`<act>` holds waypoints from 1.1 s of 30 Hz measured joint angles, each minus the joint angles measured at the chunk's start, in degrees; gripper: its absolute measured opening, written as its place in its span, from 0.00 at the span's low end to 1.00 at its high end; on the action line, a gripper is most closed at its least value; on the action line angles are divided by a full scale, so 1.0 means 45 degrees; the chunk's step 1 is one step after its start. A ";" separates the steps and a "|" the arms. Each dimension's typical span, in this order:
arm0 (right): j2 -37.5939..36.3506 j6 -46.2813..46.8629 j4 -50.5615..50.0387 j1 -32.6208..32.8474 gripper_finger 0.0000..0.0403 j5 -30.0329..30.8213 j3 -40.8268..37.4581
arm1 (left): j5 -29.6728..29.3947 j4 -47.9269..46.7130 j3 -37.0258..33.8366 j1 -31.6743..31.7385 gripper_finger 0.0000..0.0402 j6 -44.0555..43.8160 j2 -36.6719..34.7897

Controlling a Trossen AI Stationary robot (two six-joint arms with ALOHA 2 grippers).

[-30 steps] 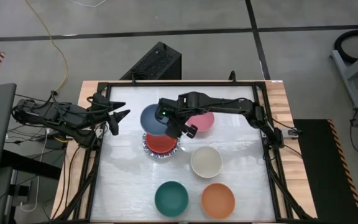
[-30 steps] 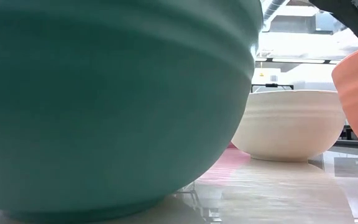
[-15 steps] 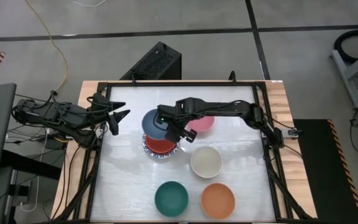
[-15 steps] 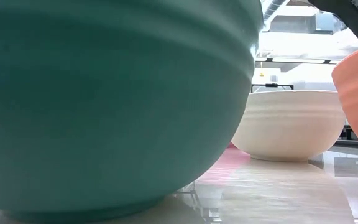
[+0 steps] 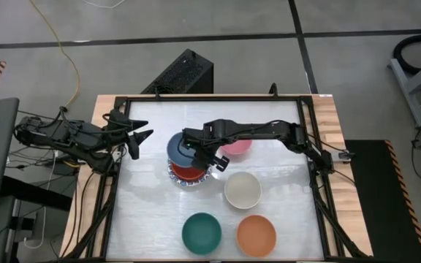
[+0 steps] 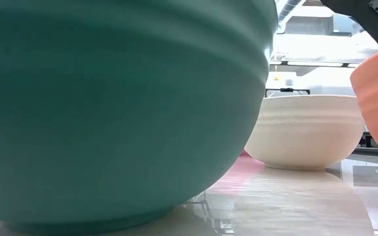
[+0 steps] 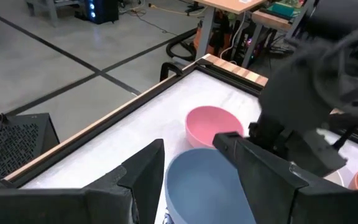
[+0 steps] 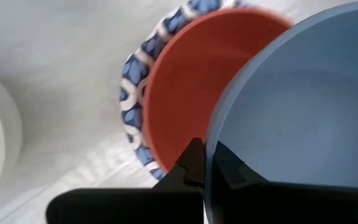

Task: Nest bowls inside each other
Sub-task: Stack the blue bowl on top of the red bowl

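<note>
a: where's the blue bowl [image 5: 179, 147]?
b: right claw [image 5: 198, 152] clenched on its rim, hanging over the red bowl [image 5: 189, 171], counter centre.
a: left claw [image 5: 142, 139]?
b: released, waiting at nine o'clock.

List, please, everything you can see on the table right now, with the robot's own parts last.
Plain blue round bowl: one, held above the stack.
Plain red round bowl: one, nested in the patterned bowl.
White round bowl with blue-patterned rim: at least one visible, under the red.
Plain pink round bowl: one, far middle.
Plain cream round bowl: one, centre.
Plain green round bowl: one, near edge.
Plain orange round bowl: one, near edge.
Right gripper: shut on the blue bowl's rim.
Left gripper: open, table's left edge.
</note>
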 joint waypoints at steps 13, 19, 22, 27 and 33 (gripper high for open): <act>-0.0024 0.0688 -0.0077 0.0159 0.03 -0.0137 0.0004 | 0.0000 -0.0009 0.0000 -0.0001 0.46 0.0039 0.0005; -0.0024 0.1003 -0.0152 0.0356 0.03 -0.0163 0.0004 | 0.0000 -0.0009 0.0000 0.0000 0.46 0.0044 0.0005; -0.0024 0.1214 -0.0231 0.0454 0.03 -0.0166 0.0004 | 0.0000 -0.0009 0.0000 0.0000 0.46 0.0039 0.0005; -0.0029 0.1438 -0.0207 0.0509 0.03 -0.0190 0.0004 | 0.0000 -0.0012 0.0000 -0.0003 0.46 0.0034 0.0003; -0.0058 0.1987 0.0139 0.0495 0.03 -0.0190 -0.0773 | 0.0000 -0.0014 0.0000 -0.0002 0.46 0.0024 0.0002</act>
